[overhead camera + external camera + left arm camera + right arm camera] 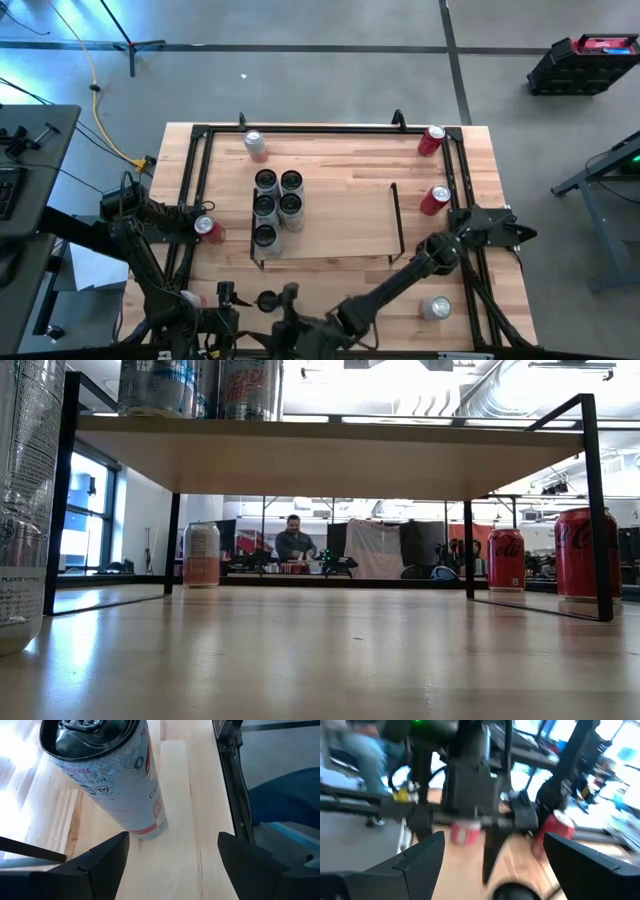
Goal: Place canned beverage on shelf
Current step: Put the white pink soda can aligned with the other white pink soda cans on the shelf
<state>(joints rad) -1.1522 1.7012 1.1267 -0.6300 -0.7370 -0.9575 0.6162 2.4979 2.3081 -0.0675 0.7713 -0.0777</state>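
The shelf [340,215] stands mid-table, a low light-wood board on black wire ends; several cans [277,205] stand on its left end. A pale can with a red band [112,775] stands upright on the tabletop in front of the shelf's left end. My left gripper [193,225] is open just short of this can [208,229], and nothing is between its fingers [102,862]. My right gripper [512,232] hovers open over the table's near side. Its fingers [420,860] hold nothing, and its wrist view is blurred.
Loose cans stand on the tabletop: a pale one [255,143] far left, red ones far right [431,140] and right of the shelf [435,200], a silver one [435,308] near right. Black rails [460,170] edge the table. A person [293,540] sits beyond the far edge.
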